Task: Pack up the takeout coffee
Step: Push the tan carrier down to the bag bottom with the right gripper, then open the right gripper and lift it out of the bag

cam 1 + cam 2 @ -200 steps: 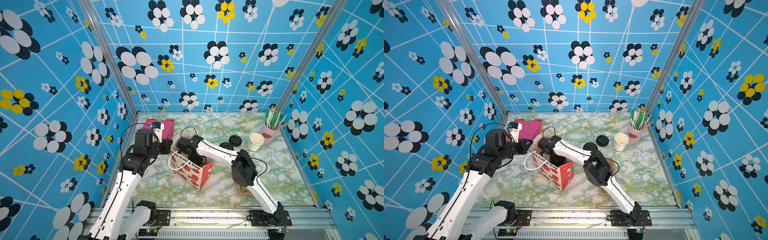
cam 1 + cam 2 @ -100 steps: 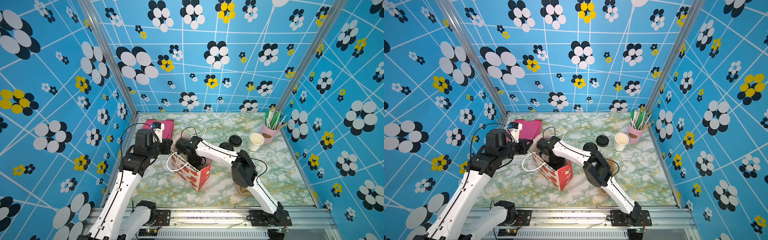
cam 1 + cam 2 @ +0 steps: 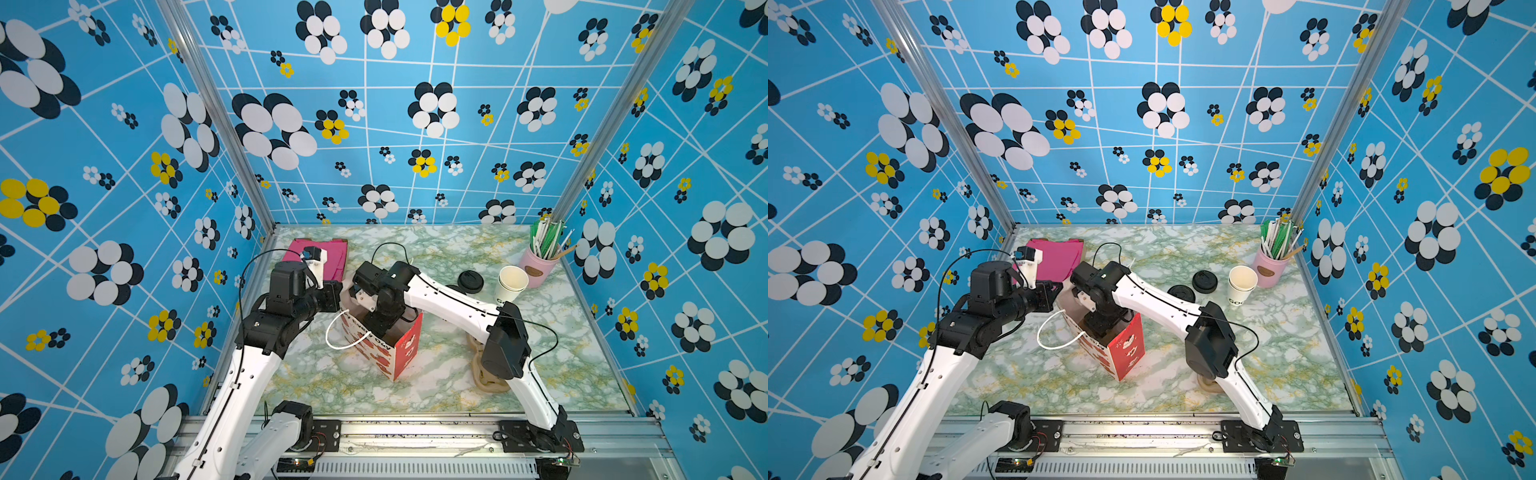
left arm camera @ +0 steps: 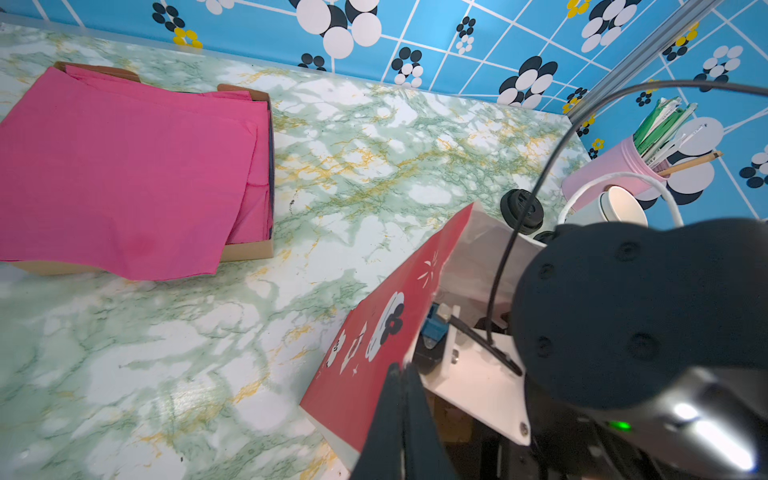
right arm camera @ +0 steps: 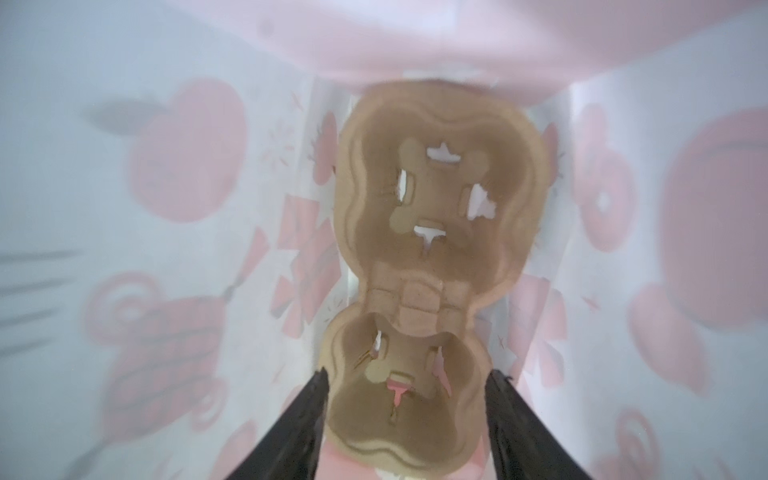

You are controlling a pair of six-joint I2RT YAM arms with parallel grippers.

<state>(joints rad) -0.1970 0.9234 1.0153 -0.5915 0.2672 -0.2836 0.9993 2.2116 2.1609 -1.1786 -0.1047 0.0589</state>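
Note:
The takeout coffee is out of view. A red paper bag (image 3: pixel 401 349) (image 3: pixel 1127 347) with white cord handles stands mid-table. My left gripper (image 4: pixel 401 370) (image 3: pixel 337 297) is shut on the bag's rim (image 4: pixel 415 332) at its left side. My right gripper (image 5: pixel 407 376) reaches down inside the bag, jaws open. They stand either side of a brown cardboard cup carrier (image 5: pixel 432 232) lying on the bag's floor, and grip nothing. In both top views the right fingers are hidden in the bag's mouth.
A lidless white cup (image 3: pixel 512 282) (image 3: pixel 1241 283), loose black lids (image 3: pixel 471 281) (image 3: pixel 1204 281) and a pink holder of straws (image 3: pixel 538 266) stand at the back right. A box of pink napkins (image 3: pixel 332 257) (image 4: pixel 124 174) is back left. Another brown carrier (image 3: pixel 488 376) lies under the right arm.
The bag has edged slightly left with the right arm still reaching into it. The left gripper keeps its hold on the rim.

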